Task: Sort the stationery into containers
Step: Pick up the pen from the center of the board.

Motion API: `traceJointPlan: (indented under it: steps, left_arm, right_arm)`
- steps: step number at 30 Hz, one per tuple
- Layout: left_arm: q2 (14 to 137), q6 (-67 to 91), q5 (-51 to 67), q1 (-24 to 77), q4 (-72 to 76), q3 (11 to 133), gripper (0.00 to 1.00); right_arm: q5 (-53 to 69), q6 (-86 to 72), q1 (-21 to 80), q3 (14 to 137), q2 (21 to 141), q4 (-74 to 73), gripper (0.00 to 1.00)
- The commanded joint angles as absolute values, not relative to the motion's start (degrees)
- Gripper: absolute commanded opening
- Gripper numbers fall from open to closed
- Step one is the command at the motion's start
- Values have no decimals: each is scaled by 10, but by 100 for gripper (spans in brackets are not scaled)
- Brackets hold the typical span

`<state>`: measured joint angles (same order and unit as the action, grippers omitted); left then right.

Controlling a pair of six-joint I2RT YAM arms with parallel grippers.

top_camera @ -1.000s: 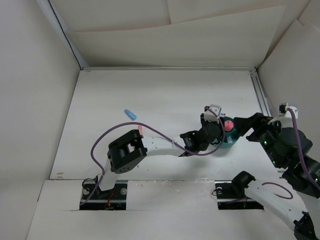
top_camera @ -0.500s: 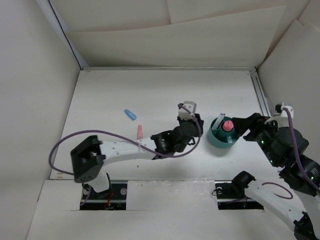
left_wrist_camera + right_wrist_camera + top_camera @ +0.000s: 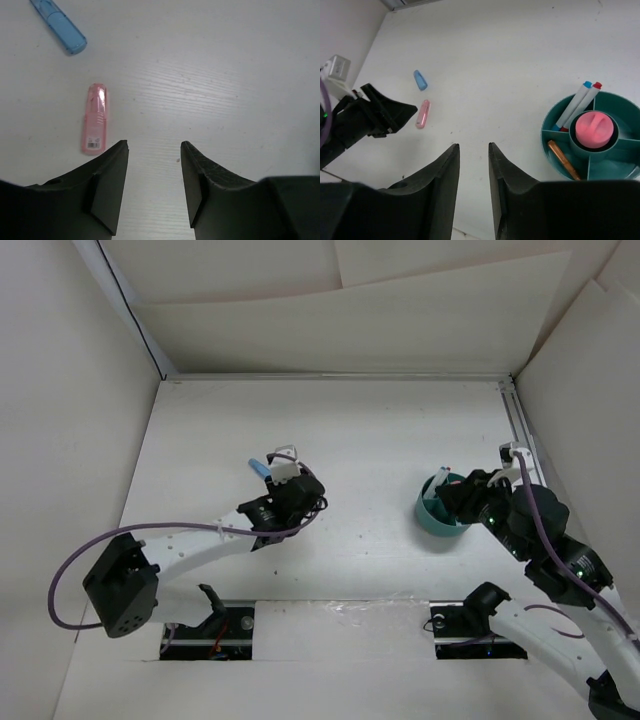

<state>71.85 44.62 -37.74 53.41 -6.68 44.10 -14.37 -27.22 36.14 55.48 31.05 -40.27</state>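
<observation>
A pink eraser [image 3: 94, 118] lies flat on the white table, just ahead and left of my left gripper [image 3: 154, 144], which is open and empty. A light blue eraser [image 3: 59, 20] lies farther off; it also shows in the top view [image 3: 260, 467]. In the top view the left gripper [image 3: 298, 490] covers the pink eraser. The right wrist view shows both erasers, pink [image 3: 422, 114] and blue [image 3: 420, 80]. The teal cup [image 3: 546, 131] holds two white pens [image 3: 577, 105], an orange piece [image 3: 563, 159] and a pink round piece [image 3: 594, 129]. My right gripper [image 3: 473, 145] is open and empty, beside the cup [image 3: 430, 520].
White walls enclose the table on the left, back and right. A metal rail [image 3: 520, 430] runs along the right edge. A purple cable [image 3: 180, 532] loops along the left arm.
The left arm has swung left from the cup to the pink eraser. The right gripper has shifted left, over the cup's right side.
</observation>
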Motion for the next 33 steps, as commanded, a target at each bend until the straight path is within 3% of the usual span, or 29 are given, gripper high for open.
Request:
traceJointPlan:
  steps: [1,10,19,33]
  left_arm:
    - [754,463,-382,506,-139,475,42]
    - [794,411,-272,386,-46,446,39]
    - [875,371,-284,386,-66,518,39]
    - [871,342,-211,310,1,468,38]
  right_arm:
    - [-104,-272,367,550,310,-346,36]
    - [-74,-272,367,533,310,-330,38]
    - [-57,-272,367,521,310,-313,38]
    - [-57,-272,367,516,321,-308,39]
